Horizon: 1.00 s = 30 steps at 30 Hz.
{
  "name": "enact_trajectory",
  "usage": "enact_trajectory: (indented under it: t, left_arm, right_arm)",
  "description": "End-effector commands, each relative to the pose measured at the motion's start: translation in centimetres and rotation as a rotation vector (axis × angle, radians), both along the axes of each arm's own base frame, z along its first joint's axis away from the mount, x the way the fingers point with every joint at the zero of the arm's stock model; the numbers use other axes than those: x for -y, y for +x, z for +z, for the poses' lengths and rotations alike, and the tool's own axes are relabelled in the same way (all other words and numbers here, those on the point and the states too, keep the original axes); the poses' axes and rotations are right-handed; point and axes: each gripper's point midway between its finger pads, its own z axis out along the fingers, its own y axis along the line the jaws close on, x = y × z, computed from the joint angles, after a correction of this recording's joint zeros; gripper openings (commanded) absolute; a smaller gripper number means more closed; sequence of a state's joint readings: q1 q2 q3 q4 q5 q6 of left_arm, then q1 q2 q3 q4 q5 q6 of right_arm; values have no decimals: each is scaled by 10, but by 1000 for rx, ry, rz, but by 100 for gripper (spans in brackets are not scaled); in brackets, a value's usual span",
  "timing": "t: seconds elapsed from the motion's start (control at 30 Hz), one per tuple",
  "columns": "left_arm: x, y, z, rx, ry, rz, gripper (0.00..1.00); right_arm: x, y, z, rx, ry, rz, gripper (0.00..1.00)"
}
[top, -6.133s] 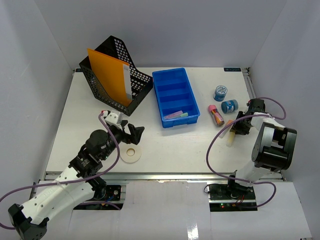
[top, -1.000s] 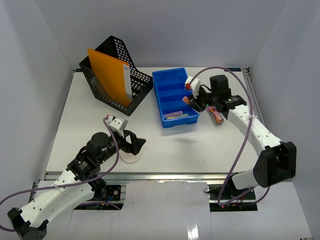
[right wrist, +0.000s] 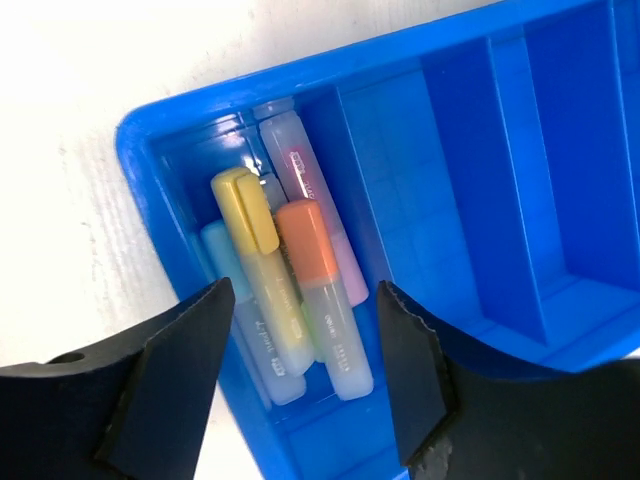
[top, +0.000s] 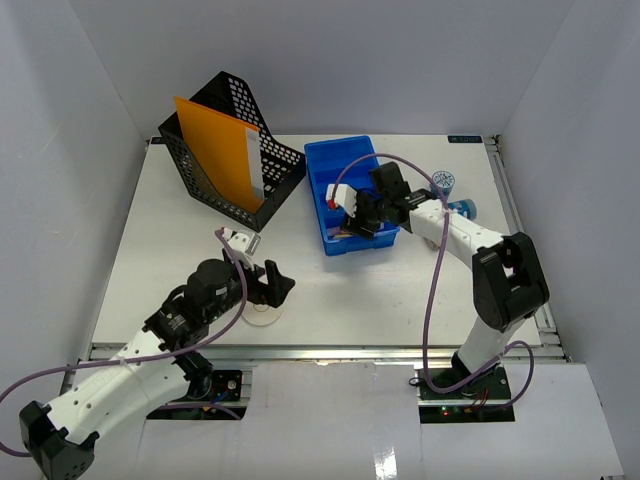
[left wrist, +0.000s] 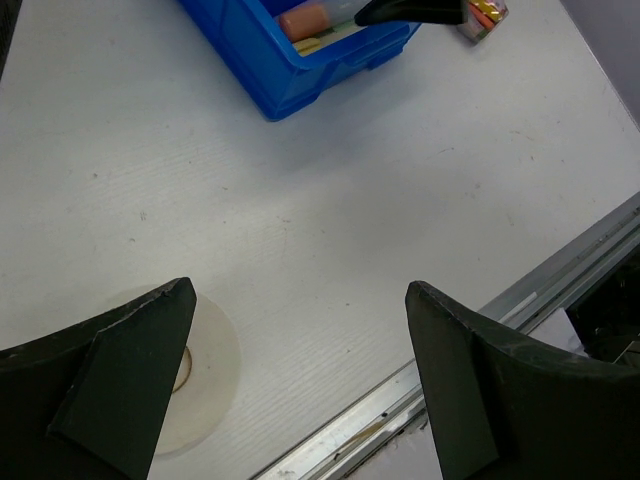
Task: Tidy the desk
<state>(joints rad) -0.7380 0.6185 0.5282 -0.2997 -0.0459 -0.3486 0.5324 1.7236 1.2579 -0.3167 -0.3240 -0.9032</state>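
Observation:
The white desk point(top: 160, 230) carries a blue compartment tray point(top: 350, 165). My right gripper point(top: 355, 215) hovers open over the tray's near compartment point(right wrist: 200, 120). Below its fingers point(right wrist: 170, 370) several highlighters lie side by side, free of the jaws: an orange-capped one point(right wrist: 310, 240), a yellow-capped one point(right wrist: 245, 210), a pink one point(right wrist: 300, 165) and a pale blue one point(right wrist: 215, 245). My left gripper point(top: 272, 290) stands wide open well above the desk's front. A white tape roll point(left wrist: 210, 370) lies flat by its left finger point(left wrist: 130, 370), partly hidden, with nothing between the jaws.
A black mesh file holder point(top: 225, 120) with an orange folder point(top: 220, 155) stands at the back left. Two blue round items point(top: 462, 208) sit right of the tray, behind the right arm. A pink-and-orange marker point(left wrist: 485, 12) lies nearby. A metal rail point(left wrist: 520, 295) runs along the front edge.
My right gripper moved left over the tray's near compartment and opened; the orange-capped highlighter it carried now lies in the tray. The left gripper edged slightly toward the tape roll.

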Motion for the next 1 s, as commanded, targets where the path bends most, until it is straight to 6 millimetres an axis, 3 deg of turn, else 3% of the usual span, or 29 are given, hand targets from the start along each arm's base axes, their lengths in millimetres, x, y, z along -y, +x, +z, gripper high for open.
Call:
enact_trajectory:
  t: [0.0, 0.1, 0.17, 0.23, 0.4, 0.57, 0.77, 0.97]
  left_arm:
    - [1, -5, -26, -190, -58, 89, 94]
    - [2, -9, -45, -304, -61, 135, 83]
    - [0, -11, -59, -378, -50, 183, 78]
    - [-5, -12, -75, -449, -21, 241, 77]
    - [-12, -12, -102, -571, 86, 338, 79]
    - [-18, -12, -117, -625, 195, 394, 86]
    - [-18, -8, -128, -640, 275, 403, 89]
    - [-15, 1, -140, -641, 367, 413, 88]
  right_arm:
    - [11, -5, 66, -17, 183, -76, 67]
    - [27, -34, 98, -152, 361, -32, 77]
    - [60, -46, 111, -232, 493, -56, 88]
    - [71, -70, 110, -309, 572, -36, 91]
    - [113, -95, 92, -402, 669, -152, 93]
    - [119, -108, 86, -413, 678, -162, 95]
    - [121, -108, 83, -443, 686, -177, 98]
    - [122, -109, 85, -426, 682, -183, 90]
